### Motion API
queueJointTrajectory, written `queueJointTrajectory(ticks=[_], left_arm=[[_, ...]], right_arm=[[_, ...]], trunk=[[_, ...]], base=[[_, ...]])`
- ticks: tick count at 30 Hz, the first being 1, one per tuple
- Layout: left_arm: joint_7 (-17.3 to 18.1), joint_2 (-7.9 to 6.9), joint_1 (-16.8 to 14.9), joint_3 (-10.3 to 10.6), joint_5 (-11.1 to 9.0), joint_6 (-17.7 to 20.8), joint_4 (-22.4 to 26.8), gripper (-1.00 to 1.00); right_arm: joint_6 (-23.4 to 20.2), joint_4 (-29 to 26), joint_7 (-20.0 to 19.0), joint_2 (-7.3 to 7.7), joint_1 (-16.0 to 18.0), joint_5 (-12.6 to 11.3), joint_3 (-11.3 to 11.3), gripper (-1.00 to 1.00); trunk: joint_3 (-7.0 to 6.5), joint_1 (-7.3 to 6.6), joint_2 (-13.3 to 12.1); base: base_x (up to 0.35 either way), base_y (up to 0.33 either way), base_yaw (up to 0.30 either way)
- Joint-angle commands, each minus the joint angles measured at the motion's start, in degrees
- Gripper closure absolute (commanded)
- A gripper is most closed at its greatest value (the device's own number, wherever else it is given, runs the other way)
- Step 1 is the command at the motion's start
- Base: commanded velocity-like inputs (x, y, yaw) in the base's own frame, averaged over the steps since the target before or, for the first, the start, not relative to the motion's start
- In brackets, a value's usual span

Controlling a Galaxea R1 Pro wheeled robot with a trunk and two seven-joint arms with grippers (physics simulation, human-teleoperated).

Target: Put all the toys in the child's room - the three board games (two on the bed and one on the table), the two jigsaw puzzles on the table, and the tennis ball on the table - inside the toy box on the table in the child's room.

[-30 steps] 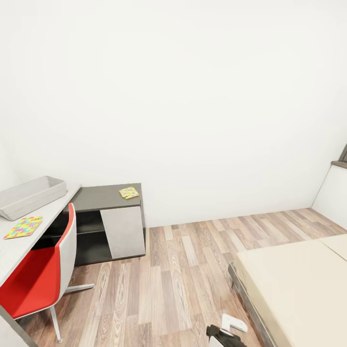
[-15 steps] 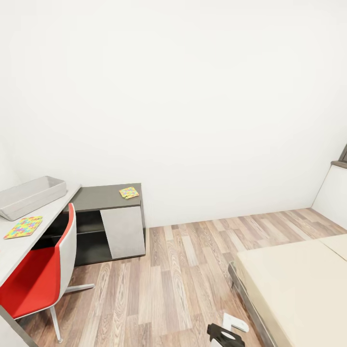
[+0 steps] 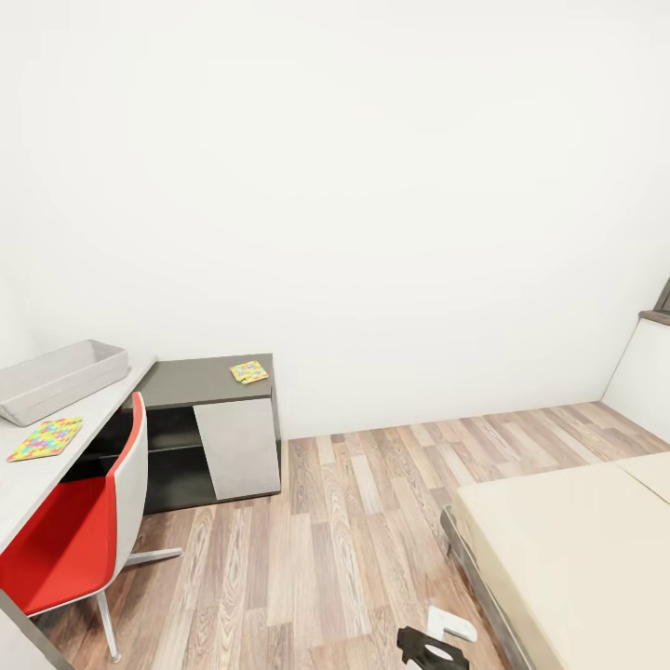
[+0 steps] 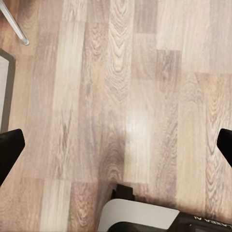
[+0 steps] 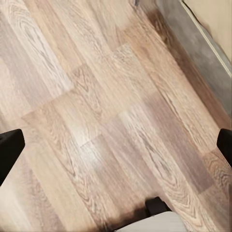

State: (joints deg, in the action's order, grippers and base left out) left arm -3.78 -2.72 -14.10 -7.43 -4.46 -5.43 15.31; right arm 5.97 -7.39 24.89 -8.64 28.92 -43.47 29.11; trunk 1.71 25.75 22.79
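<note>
A grey open toy box (image 3: 60, 377) stands on the pale table (image 3: 28, 484) at the left. In front of it lies a flat, many-coloured jigsaw puzzle (image 3: 46, 437). A second small colourful flat piece (image 3: 248, 372) rests on the dark cabinet (image 3: 209, 381). The tennis ball and the board games are out of view. My left gripper (image 4: 116, 150) is open over bare wooden floor, with its dark fingertips (image 4: 9, 147) far apart. Open as well, my right gripper (image 5: 116, 145) hangs above the floor near the bed's grey base (image 5: 203, 53).
A red and white chair (image 3: 84, 530) stands against the table. The cream bed (image 3: 577, 549) fills the lower right, nothing showing on the part I see. Wooden floor (image 3: 354, 521) stretches between them. Part of my arm (image 3: 433, 642) shows at the bottom edge.
The piece of arm at the bottom edge of the head view has sunk slightly lower. The room has not shifted.
</note>
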Motion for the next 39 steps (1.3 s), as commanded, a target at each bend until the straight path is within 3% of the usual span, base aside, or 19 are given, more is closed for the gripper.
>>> queueJointTrajectory(ticks=[1,5,10,32,39], left_arm=[[-0.09,-0.01,-0.05,0.14,-0.47,-0.2,-0.1,-1.0],[-0.04,0.0,-0.05,0.2,-0.47,-0.24,-0.22,-1.0],[-0.01,-0.02,-0.05,0.24,-0.48,-0.27,-0.27,-1.0],[0.55,-0.14,-0.05,0.33,-0.49,-0.51,-0.16,-1.0],[0.75,-0.02,-0.13,0.28,-0.43,0.27,3.35,-1.0]], right_arm=[[0.3,0.01,0.17,-0.04,0.04,0.01,0.4,-1.0],[0.51,0.05,0.16,-0.17,0.01,3.4,0.36,-1.0],[1.53,0.08,0.16,-0.26,-0.01,5.47,0.34,-1.0],[2.19,-0.46,0.11,-0.19,-0.09,6.47,0.27,-1.0],[1.17,-1.68,0.17,-0.33,-0.02,6.46,0.05,-1.0]], trunk=[[0.13,0.04,0.13],[0.13,0.04,0.13],[0.13,0.04,0.13],[0.13,0.04,0.13],[0.13,0.04,0.13]], base=[[0.0,0.0,0.0],[0.0,0.0,0.0],[0.0,0.0,0.0],[0.0,0.0,0.0],[0.0,0.0,0.0]])
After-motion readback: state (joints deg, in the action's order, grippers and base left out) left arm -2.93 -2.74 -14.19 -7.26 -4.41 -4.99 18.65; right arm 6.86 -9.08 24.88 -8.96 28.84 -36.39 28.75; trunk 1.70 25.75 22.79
